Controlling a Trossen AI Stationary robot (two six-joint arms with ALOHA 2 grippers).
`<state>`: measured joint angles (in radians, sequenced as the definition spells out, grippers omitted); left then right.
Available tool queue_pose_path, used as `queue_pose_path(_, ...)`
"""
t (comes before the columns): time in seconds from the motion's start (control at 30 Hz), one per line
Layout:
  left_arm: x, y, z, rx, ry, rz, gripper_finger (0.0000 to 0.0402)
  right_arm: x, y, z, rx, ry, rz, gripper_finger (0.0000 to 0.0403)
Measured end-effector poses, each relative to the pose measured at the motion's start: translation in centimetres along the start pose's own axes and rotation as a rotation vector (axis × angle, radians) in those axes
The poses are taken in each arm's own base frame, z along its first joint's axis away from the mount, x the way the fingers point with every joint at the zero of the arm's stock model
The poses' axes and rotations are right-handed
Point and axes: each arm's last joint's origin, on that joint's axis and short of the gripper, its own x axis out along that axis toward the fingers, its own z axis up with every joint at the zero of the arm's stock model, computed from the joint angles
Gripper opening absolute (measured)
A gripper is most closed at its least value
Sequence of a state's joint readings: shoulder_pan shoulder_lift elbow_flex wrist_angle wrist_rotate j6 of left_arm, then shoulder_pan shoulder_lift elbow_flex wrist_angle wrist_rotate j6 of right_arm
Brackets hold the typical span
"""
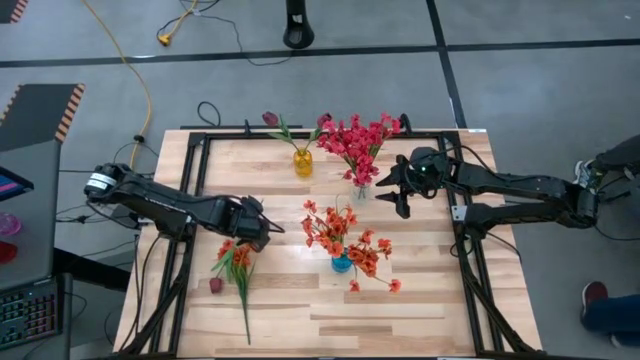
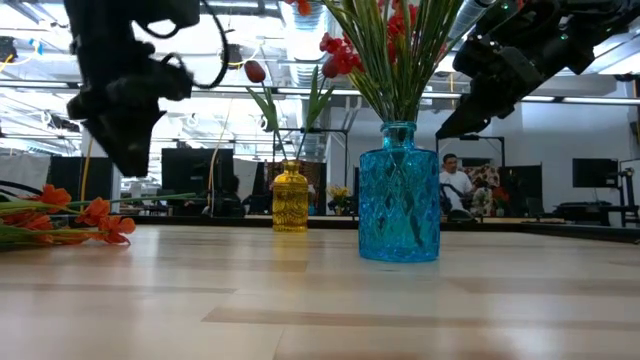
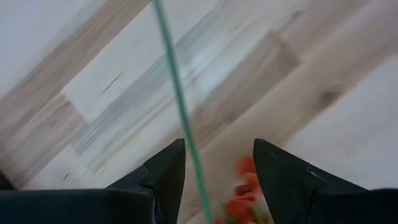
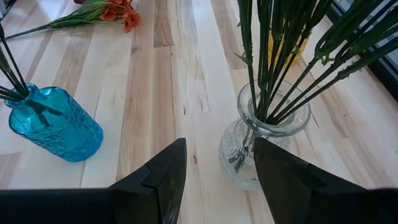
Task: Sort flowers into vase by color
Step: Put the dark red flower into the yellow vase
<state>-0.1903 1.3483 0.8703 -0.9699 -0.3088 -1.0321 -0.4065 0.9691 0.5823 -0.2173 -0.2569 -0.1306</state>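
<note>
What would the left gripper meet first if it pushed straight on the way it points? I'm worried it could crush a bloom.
Probably the green stem running between the open left gripper fingers, then the wooden table. The orange flowers lie close beside that line; depth is unclear.

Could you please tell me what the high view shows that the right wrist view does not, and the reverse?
Only the high view shows the left gripper, open over the flowers lying on the table, and the blooms in each vase. Only the right wrist view shows the clear vase's glass close beyond the right gripper. Both show the blue vase and the loose orange flowers.
</note>
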Motion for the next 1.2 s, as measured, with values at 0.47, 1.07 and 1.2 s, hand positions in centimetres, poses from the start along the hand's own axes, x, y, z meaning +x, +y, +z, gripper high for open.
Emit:
queue_pose_path(0.47, 4.0, 1.8, -1.6, -0.072, 0.013, 0.057, 0.0171, 0.0, 0.0, 0.0, 0.0, 0.0, 0.0, 0.0214)
queue_pose_path(1.07, 4.2, 1.2, -1.4, -0.091, -0.019, -0.017, 0.0007, 0.0, 0.0, 0.0, 0.0, 0.0, 0.0, 0.0214)
queue_pose_path(1.2, 3.8, 0.8, -1.1, -0.074, 0.011, -0.057, 0.0006, 0.0, 0.0, 0.0, 0.0, 0.0, 0.0, 0.0214)
